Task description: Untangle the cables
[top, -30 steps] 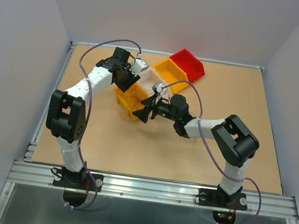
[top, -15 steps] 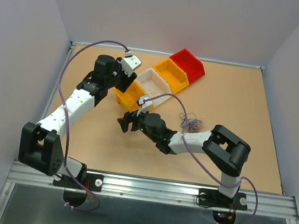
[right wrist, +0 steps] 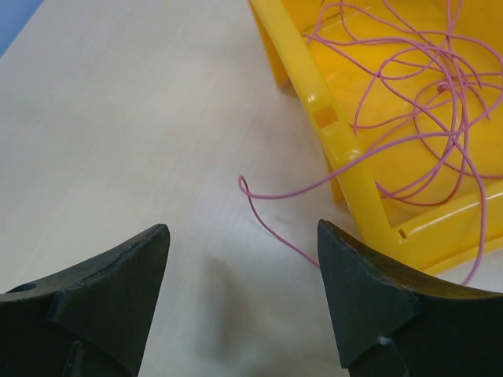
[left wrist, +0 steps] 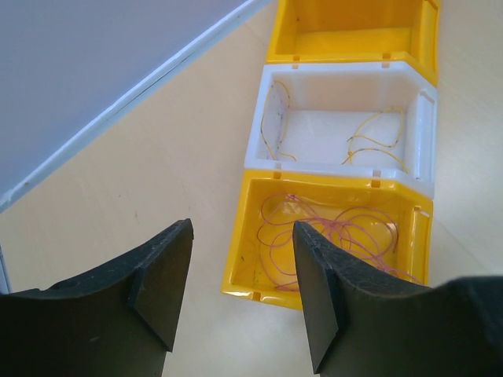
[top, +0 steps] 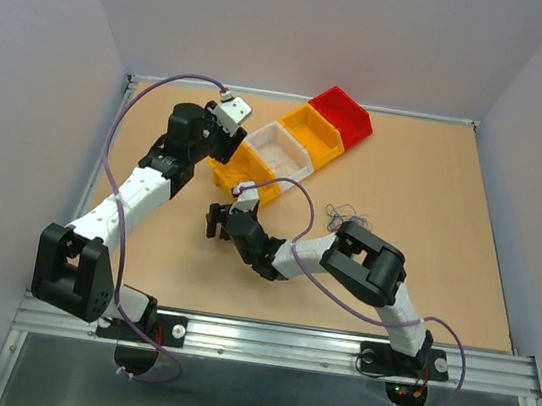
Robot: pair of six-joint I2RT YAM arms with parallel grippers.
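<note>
A small wad of thin cables [top: 346, 216] lies on the table right of centre. A pink wire [right wrist: 409, 102] is coiled in the nearest yellow bin [right wrist: 346, 169]; one end trails over the wall onto the table between my right fingers. My right gripper [right wrist: 244, 228] is open and empty, low over the table [top: 216, 221] just left of that bin. The left wrist view shows the same pink wire [left wrist: 338, 228] and thin yellow wires [left wrist: 377, 137] in the white bin [left wrist: 259, 118]. My left gripper [left wrist: 244, 228] is open and empty above the bin's far left end.
Four bins stand in a diagonal row: yellow [top: 245, 171], white [top: 281, 149], yellow [top: 313, 133], red [top: 341, 112]. The left table rail [top: 105, 160] and back wall are close to the left arm. The right arm's elbow [top: 368, 267] is folded beside the wad.
My right gripper has swung from the near yellow bin down and left to the table. The left gripper has risen over the bin, its jaws a little wider.
</note>
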